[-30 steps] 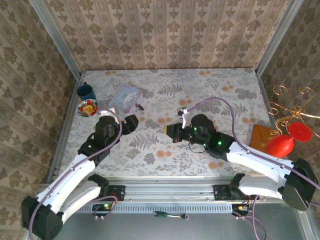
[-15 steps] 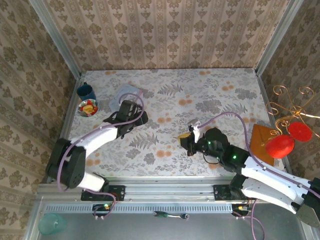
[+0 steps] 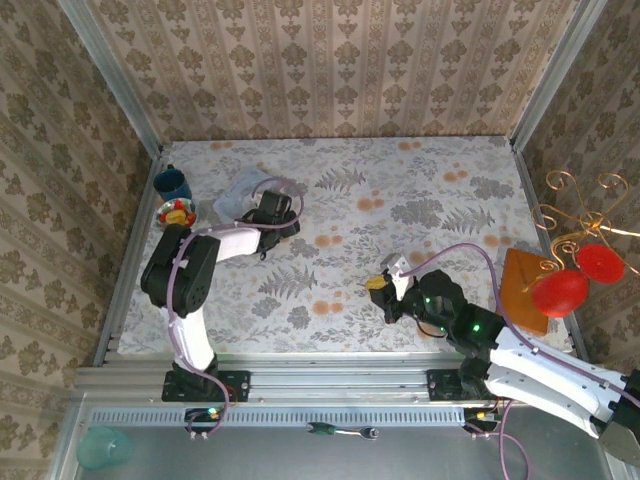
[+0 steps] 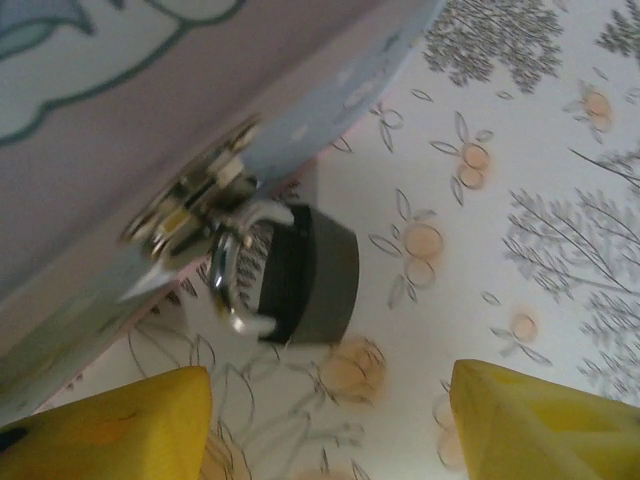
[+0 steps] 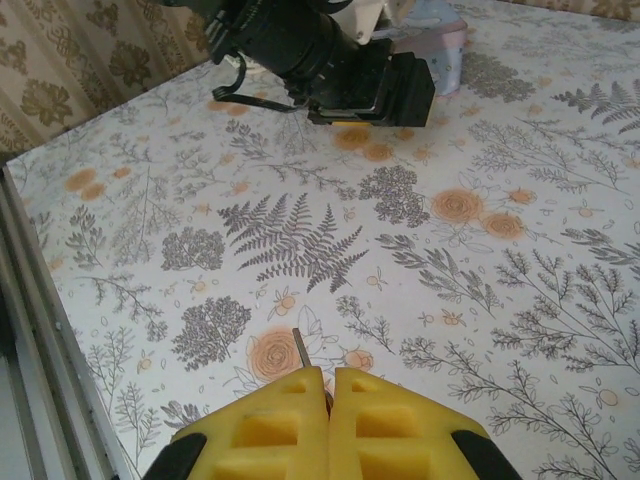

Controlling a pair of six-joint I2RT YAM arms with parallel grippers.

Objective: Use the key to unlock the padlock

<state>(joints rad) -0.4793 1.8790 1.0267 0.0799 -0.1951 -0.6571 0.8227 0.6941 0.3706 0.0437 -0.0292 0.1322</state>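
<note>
Right gripper (image 5: 328, 374) closed tight on key (image 5: 300, 349) — thin tip protruding

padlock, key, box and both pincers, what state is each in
pale lilac box: shut, metal latch padlocked
dark padlock with silver shackle: shackle through the latch, looks locked
thin metal key: clamped in right pincer, blade poking out
left pincer: open, empty
right pincer: shut on the key

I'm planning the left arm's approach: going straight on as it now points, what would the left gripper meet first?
Most likely the padlock, hanging from the latch of the box just ahead of the open left gripper; depth is hard to judge.
</note>
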